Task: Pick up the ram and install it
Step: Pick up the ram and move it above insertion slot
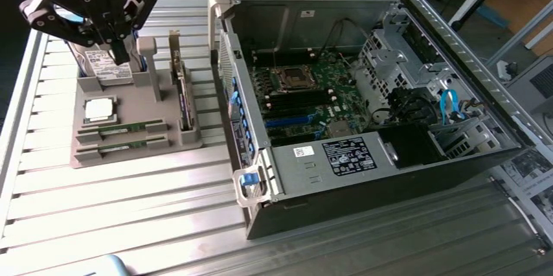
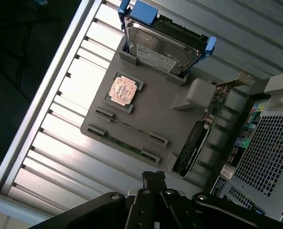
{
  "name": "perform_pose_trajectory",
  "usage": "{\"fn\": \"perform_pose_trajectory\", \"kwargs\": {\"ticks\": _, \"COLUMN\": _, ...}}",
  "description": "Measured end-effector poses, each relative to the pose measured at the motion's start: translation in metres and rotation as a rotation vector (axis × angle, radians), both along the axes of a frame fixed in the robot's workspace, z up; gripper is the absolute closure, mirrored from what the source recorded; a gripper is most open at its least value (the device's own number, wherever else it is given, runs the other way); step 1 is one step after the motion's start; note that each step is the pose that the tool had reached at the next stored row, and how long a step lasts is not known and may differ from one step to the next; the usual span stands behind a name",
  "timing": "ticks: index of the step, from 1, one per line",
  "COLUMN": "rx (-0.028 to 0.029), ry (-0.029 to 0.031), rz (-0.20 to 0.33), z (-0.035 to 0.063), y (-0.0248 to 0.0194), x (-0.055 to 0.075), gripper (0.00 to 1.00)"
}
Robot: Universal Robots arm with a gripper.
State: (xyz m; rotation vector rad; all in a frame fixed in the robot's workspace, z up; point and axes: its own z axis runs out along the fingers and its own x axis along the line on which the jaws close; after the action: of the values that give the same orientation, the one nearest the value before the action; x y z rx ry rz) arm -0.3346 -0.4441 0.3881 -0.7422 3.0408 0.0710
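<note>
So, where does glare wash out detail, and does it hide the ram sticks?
Exterior view: glare whitens the table and the CPU chip; the ram sticks show plainly in the tray. Wrist view: the table beside the tray burns white, the ram sticks lie dim but visible.

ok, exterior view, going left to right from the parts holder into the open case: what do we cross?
ram sticks → expansion card → CPU socket → blue cable

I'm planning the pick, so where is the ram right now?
Two ram sticks lie in slots of the gray holder tray, on the exterior view's left, beside the CPU chip and apart from the open computer case.
</note>
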Motion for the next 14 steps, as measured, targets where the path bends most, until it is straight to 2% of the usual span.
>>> {"fn": "perform_pose_trajectory", "kwargs": {"ticks": 14, "rx": -0.0018, "ry": 0.0001, "rz": 0.167, "z": 0.0000, "y": 0.0000, "x": 0.0000, "gripper": 0.89}}
